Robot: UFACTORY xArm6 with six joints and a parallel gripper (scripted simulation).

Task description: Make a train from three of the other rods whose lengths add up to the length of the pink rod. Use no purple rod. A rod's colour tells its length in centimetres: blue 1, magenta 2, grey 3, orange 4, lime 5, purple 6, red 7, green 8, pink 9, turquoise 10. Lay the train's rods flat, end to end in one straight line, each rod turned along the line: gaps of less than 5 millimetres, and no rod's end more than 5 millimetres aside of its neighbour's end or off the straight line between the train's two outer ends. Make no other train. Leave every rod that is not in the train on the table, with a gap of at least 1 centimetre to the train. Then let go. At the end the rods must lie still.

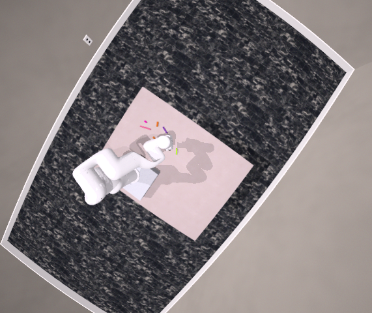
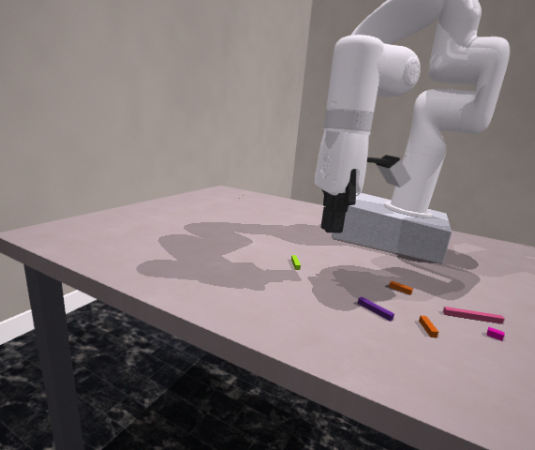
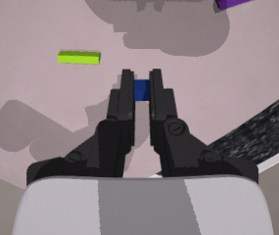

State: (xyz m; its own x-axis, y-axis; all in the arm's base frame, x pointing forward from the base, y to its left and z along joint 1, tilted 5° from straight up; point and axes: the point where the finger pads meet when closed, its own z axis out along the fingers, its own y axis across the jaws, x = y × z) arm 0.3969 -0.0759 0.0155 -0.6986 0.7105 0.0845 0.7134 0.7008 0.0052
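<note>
My gripper [image 3: 141,86] [image 2: 333,223] is shut on a small blue rod [image 3: 142,89] and holds it well above the table. A lime rod [image 3: 79,58] [image 2: 296,262] [image 1: 176,150] lies flat on the table, above and to the left of the fingers in the wrist view. A purple rod [image 2: 375,307] [image 1: 165,129] lies further right. Two orange rods [image 2: 400,287] [image 2: 428,325] lie near it; one of them shows in the overhead view [image 1: 157,124]. The pink rod [image 2: 473,314] [image 1: 144,127] and a magenta rod [image 2: 495,333] [image 1: 145,121] lie at the far right.
The arm's grey base block [image 2: 393,231] stands behind the rods. The table's front edge [image 2: 209,329] runs along the near side, with dark floor below.
</note>
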